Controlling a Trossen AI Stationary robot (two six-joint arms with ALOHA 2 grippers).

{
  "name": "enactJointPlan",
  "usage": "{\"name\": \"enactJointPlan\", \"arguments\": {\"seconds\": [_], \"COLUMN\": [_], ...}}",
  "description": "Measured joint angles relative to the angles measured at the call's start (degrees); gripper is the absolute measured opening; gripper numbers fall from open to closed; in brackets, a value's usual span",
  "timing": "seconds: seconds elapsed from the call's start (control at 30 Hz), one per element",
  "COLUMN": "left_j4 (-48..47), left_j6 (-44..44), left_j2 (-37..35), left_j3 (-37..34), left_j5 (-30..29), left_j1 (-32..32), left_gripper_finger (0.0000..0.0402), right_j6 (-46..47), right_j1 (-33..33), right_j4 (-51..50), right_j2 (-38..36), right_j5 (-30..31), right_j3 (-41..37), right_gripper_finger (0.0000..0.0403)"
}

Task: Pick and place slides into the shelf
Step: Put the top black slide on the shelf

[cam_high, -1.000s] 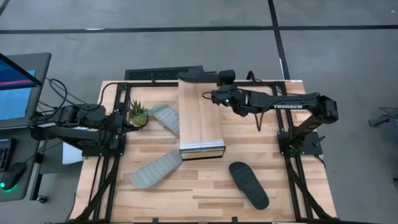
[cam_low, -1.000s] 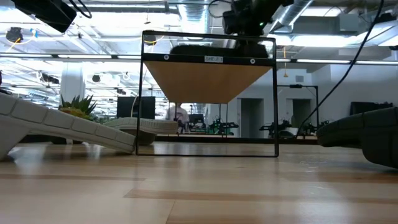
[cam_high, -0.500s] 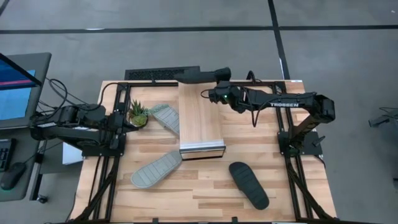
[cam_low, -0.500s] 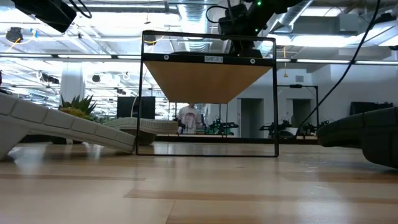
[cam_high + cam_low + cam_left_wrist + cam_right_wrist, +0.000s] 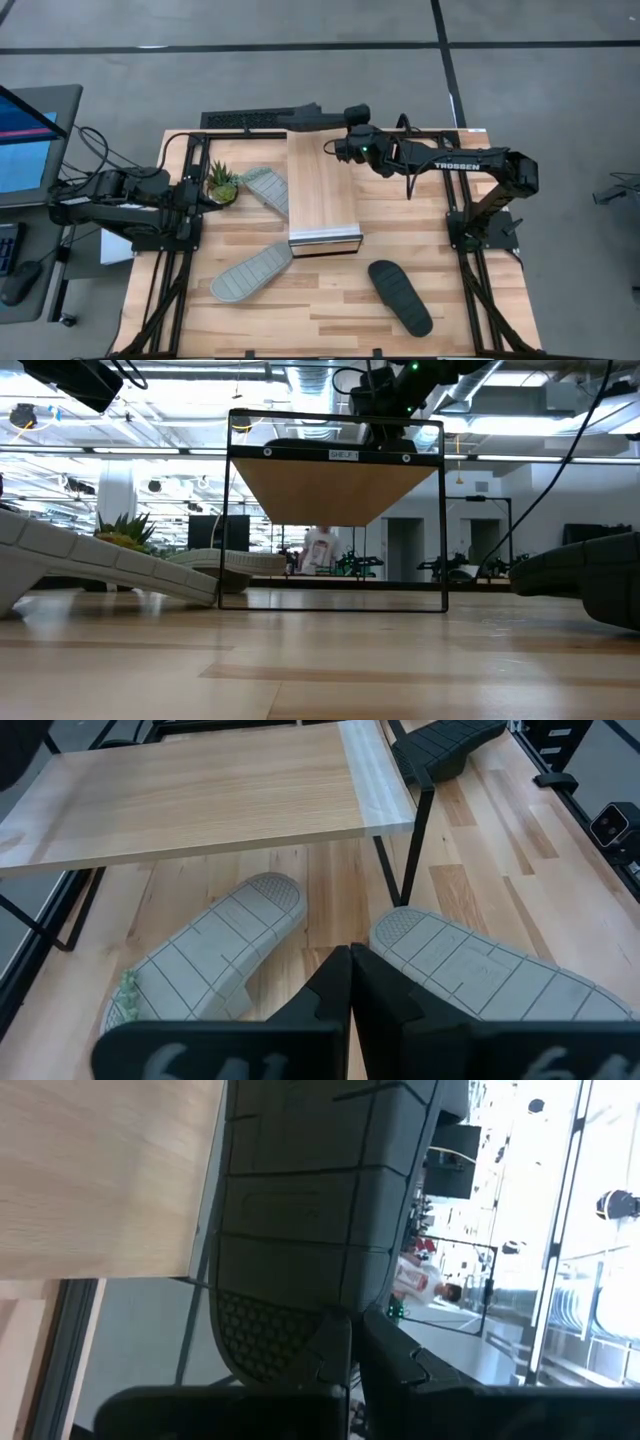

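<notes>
A black slide (image 5: pixel 315 117) lies crosswise just past the far end of the shelf (image 5: pixel 322 190), a light-wood top on a thin black frame. My right gripper (image 5: pixel 350 127) is shut on it, and its grooved sole (image 5: pixel 310 1180) fills the right wrist view. A second black slide (image 5: pixel 400 296) lies on the table at the near right. One pale slide (image 5: pixel 265 188) lies sole up, partly under the shelf's left side. Another pale slide (image 5: pixel 250 273) lies near the shelf's front. My left gripper (image 5: pixel 350 985) waits shut at the table's left. My right gripper pinches one end of the black slide (image 5: pixel 275 1342), at the sole's finely textured tip, between its two fingers. The fingers come from the table's right, roughly level. The slide reaches out to the left at shelf-top height; whether it rests on the shelf, I cannot tell.
A small potted plant (image 5: pixel 221 183) stands left of the shelf, beside the left arm. A dark keyboard-like bar (image 5: pixel 245 120) lies along the table's far edge. A monitor (image 5: pixel 30 140) stands off the table's left. Bare wood shows along the table's near edge.
My right gripper has moved a little toward the table's far edge, still shut on the black slide. The slide has shifted a little to the left, still crosswise at the shelf's far end.
</notes>
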Motion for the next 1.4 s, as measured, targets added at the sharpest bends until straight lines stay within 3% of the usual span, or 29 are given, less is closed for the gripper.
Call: {"name": "enactJointPlan", "arguments": {"seconds": [1.4], "left_j4": [0.0], "left_j6": [0.0], "left_j2": [0.0], "left_j3": [0.0], "left_j5": [0.0], "left_j1": [0.0], "left_gripper_finger": [0.0000], "right_j6": [-1.9], "right_j1": [-4.6], "right_j4": [3.4], "right_j2": [3.7], "right_j5": [-6.1], "right_j3": [0.0], "right_gripper_finger": [0.0000]}}
